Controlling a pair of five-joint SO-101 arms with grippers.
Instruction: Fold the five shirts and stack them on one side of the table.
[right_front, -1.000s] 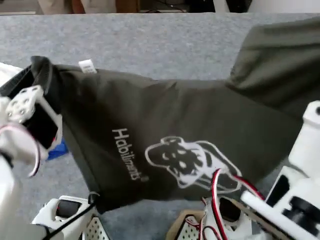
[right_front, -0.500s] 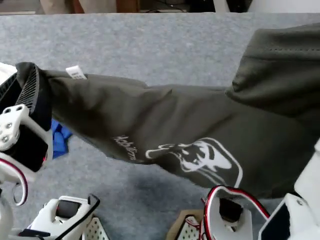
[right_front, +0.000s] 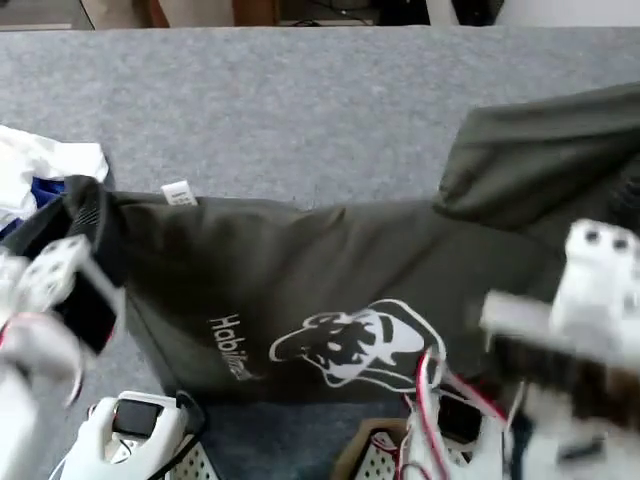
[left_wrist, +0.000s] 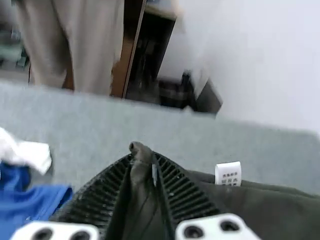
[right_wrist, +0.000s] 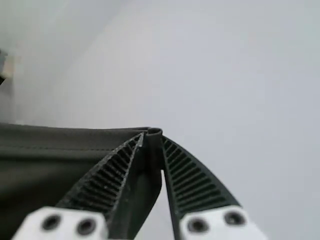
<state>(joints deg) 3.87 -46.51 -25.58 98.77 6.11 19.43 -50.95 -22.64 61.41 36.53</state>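
A dark olive shirt (right_front: 330, 290) with a white print (right_front: 350, 345) hangs stretched across the table between my two grippers. My left gripper (right_front: 85, 205) at the table's left is shut on one corner of it, next to a white label (right_front: 178, 192). In the left wrist view the fingers (left_wrist: 172, 187) pinch a fold of the shirt (left_wrist: 142, 150), with the label (left_wrist: 228, 173) beside them. My right gripper (right_wrist: 152, 134) is shut on another edge of the shirt (right_wrist: 45, 150), held high. The right arm (right_front: 590, 290) appears blurred at the right.
A white shirt (right_front: 45, 160) and a blue one (right_front: 50, 190) lie crumpled at the left edge behind the left gripper, also seen as white cloth (left_wrist: 25, 152) and blue cloth (left_wrist: 22, 202). The arm bases (right_front: 135, 425) stand at the near edge. Grey table (right_front: 300, 110) stretches behind.
The shirt has come down and toward the near edge, spreading flatter with its print showing more. The left gripper dropped with its corner; the right arm swung lower at the right.
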